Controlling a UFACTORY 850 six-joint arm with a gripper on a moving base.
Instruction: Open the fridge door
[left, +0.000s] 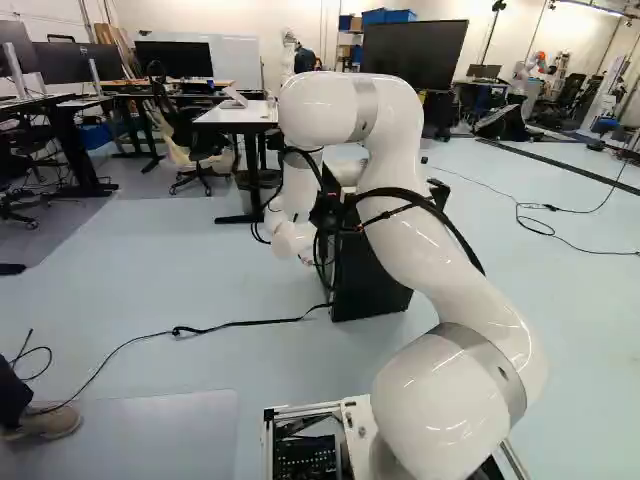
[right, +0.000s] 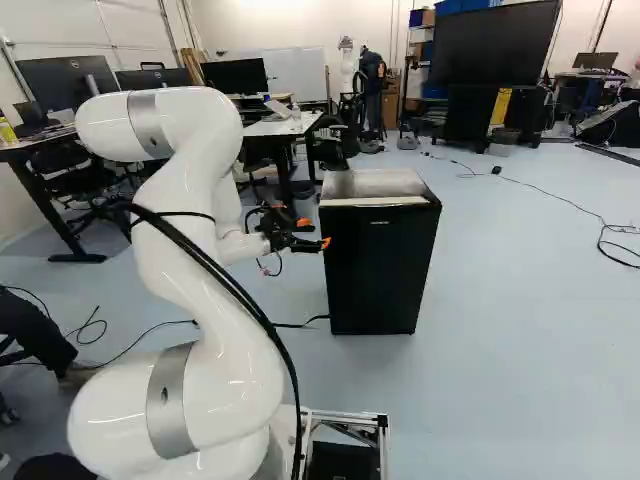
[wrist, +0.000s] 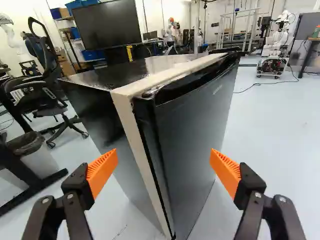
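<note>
In the right base view my gripper is level with the upper part of the black fridge, at its left edge. The wrist view shows the gripper open, its orange-padded fingers wide apart with nothing gripped. Ahead of it, a vertical corner of the fridge lies between the fingers' directions. The dark door lies closed along a pale frame, with a thin dark seam between them. In the left base view the arm hides much of the fridge and the gripper's fingers.
A black cable runs over the floor to the fridge. Desks and an office chair stand beyond and beside it, with a bin near the chair. Another robot stands farther off. A person's shoe is at the left.
</note>
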